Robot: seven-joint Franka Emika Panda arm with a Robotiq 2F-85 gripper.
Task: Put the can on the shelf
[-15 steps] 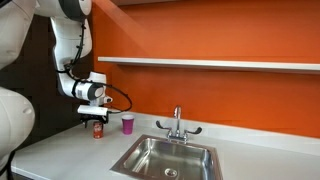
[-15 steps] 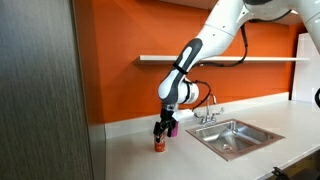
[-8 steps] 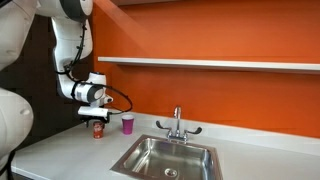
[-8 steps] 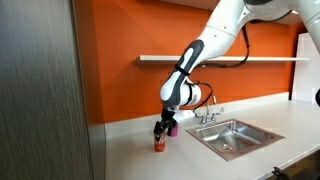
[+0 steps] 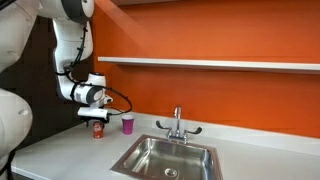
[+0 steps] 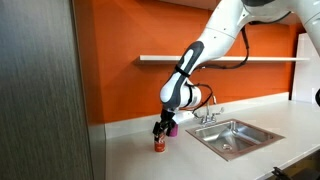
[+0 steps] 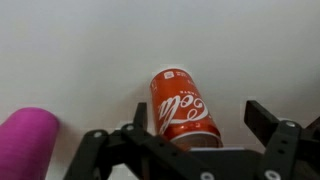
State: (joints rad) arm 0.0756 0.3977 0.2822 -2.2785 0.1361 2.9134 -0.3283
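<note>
Grasp step: gripper [image 5: 96,119] hangs over Coke can [image 7: 183,105], fingers [image 7: 262,116] apart either side, not clamped yet. Can stands near back edge of surface [image 5: 60,155], beside pink cup [image 5: 127,123]. Next, prob.: close, lift straight, carry up to shelf [image 5: 210,63].

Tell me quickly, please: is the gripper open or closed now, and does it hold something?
Gripper: open, holding nothing. The can stands between its jaws, with a visible gap on one side, so it is not clamped.
</note>
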